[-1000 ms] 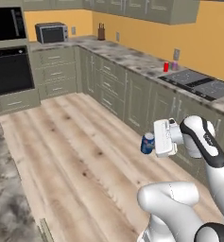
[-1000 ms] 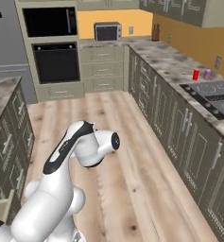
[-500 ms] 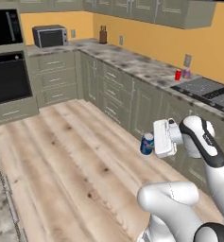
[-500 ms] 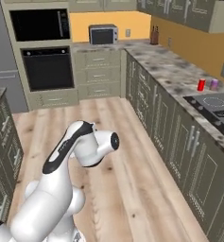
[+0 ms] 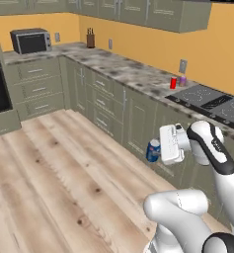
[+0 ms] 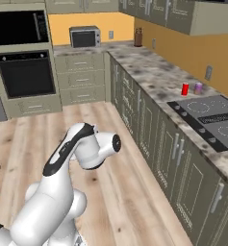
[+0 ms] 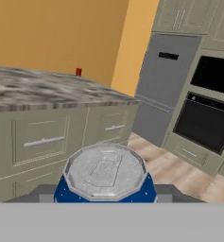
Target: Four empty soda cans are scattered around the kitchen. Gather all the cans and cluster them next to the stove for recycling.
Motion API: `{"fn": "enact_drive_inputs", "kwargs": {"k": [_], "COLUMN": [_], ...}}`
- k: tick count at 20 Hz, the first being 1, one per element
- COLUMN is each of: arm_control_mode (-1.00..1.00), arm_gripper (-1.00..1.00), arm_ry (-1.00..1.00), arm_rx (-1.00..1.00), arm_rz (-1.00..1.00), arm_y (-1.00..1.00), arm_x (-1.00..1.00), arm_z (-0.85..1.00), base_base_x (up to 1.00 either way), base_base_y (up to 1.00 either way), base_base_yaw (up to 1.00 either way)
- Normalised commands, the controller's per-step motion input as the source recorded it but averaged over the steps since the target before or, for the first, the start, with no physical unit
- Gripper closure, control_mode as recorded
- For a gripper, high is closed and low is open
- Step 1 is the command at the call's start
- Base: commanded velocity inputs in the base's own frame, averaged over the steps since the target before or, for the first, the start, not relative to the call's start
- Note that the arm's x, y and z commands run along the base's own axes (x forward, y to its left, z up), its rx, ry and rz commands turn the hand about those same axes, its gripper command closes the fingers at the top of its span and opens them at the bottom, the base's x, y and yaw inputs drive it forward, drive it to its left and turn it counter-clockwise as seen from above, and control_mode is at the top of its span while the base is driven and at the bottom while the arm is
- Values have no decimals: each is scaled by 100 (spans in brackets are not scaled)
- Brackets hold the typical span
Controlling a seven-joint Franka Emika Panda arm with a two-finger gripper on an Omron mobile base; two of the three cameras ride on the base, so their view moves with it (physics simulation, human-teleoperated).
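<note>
Blue can [image 5: 153,150] upright off the counter; red can [image 5: 173,82], seemingly purple can [image 5: 182,81] beside stove [image 5: 212,100].

Blue can [image 7: 105,182]: dull silver metal top. Counter [image 5: 123,71]: mottled stone. Stove [image 6: 209,116]: grey with a black strip. Floor [image 5: 49,173]: wood planks.

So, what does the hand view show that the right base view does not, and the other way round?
The hand view alone shows the blue can held close before the camera, its silver top facing the lens. The right base view alone shows the stove, the purple-pink can beside it and the microwave. Both show the black wall oven.
</note>
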Motion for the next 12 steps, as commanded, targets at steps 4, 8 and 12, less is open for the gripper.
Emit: {"fn": "enact_drive_inputs", "kwargs": {"k": [4, 8, 12], "arm_control_mode": [100, 100, 100], "arm_gripper": [100, 100, 100], "arm_ry": [0, 0, 0], "arm_rx": [0, 0, 0], "arm_rz": [0, 0, 0], "arm_y": [0, 0, 0], "arm_x": [0, 0, 0], "arm_z": [0, 0, 0], "base_base_x": [50, 47, 41], "base_base_y": [-19, -19, -18], "base_base_yaw": [-24, -26, -29]}}
